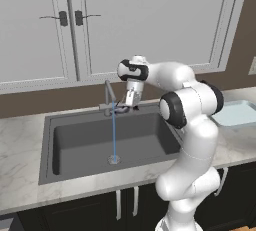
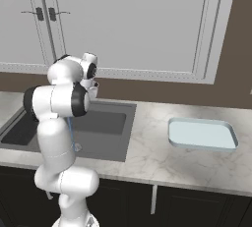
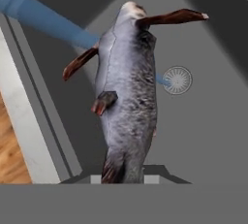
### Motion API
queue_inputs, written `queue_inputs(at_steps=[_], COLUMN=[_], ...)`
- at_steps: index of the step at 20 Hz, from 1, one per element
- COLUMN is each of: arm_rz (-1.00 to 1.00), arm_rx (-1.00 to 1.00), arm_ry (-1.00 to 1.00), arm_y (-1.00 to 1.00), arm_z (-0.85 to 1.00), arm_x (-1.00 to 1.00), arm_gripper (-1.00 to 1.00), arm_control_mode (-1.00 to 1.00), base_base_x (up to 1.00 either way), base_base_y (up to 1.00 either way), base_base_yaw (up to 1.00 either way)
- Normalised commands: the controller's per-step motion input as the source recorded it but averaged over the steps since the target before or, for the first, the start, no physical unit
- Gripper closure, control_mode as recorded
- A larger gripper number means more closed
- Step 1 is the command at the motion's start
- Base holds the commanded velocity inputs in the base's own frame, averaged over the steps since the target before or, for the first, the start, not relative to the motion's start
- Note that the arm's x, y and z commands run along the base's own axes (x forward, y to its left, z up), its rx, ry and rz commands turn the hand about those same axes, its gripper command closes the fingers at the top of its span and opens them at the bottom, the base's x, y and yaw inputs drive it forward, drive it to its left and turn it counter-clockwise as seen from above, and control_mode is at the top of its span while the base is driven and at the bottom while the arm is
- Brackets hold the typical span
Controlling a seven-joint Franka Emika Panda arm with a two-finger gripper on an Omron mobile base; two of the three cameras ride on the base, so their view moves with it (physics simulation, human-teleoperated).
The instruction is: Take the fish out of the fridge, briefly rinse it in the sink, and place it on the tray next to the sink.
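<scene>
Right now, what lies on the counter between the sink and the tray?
Nothing does. In the right base view the marble counter is bare between the sink and the tray.

Grey fish (image 3: 128, 97) (reddish-brown fins) hangs over dark grey sink (image 1: 90, 140), beside water stream. Pale blue tray (image 2: 202, 134) bare on counter, right of sink.

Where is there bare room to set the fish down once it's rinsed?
The tray right of the sink lies bare. Bare marble counter borders it toward the sink and along the front edge. Over the basin it is crowded: the end effector holds the fish close by the faucet and its water stream.
</scene>
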Motion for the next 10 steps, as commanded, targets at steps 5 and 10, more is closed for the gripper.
queue_inputs(at_steps=[5,10], arm_rz=[0.00,-0.03], arm_rx=[0.00,0.00], arm_ry=[0.00,-0.15], arm_y=[0.01,0.00], arm_z=[0.00,0.02], arm_x=[-0.70,-0.92], arm_gripper=[1.00,1.00], arm_control_mode=[-1.00,-1.00], base_base_x=[0.00,0.00], base_base_y=[0.00,0.00], base_base_yaw=[0.00,0.00])
